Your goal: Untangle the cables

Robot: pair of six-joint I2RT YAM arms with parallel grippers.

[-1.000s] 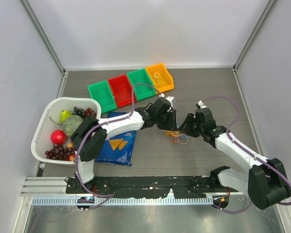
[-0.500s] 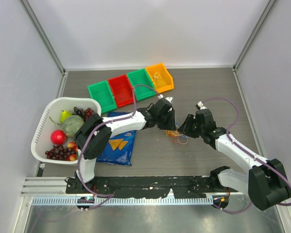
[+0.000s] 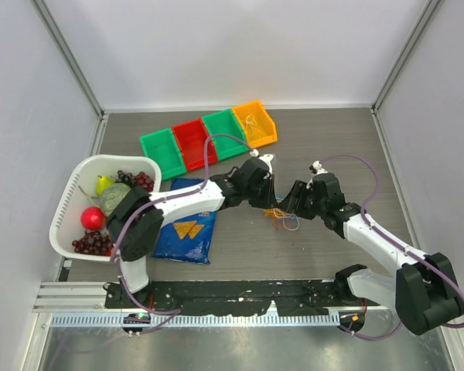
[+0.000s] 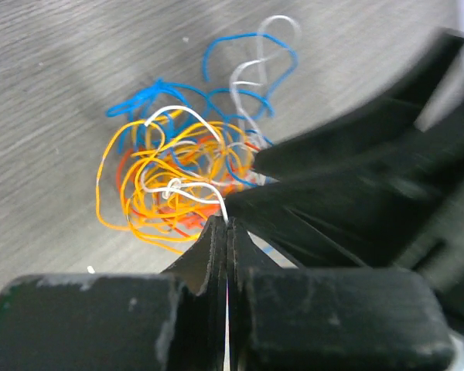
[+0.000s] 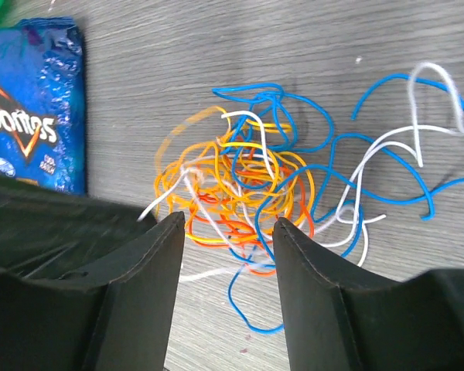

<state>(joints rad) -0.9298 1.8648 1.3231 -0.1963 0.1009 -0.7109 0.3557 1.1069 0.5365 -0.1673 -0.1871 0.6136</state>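
The cables (image 3: 282, 216) are a small tangle of thin orange, yellow, blue and white strands on the table between the two arms. In the left wrist view the tangle (image 4: 178, 178) lies just beyond my left gripper (image 4: 226, 224), which is shut on a white strand. In the right wrist view the tangle (image 5: 247, 185) lies just past my right gripper (image 5: 229, 224), which is open with nothing between its fingers. In the top view the left gripper (image 3: 267, 202) and the right gripper (image 3: 291, 207) sit on either side of the tangle.
A blue chip bag (image 3: 187, 222) lies left of the tangle; it also shows in the right wrist view (image 5: 32, 108). A white basket (image 3: 68, 207) of fruit stands at the far left. Green, red, green and orange bins (image 3: 209, 137) line the back.
The left arm has shifted slightly toward the back and left, drawing on the white strand. The right gripper has barely moved.
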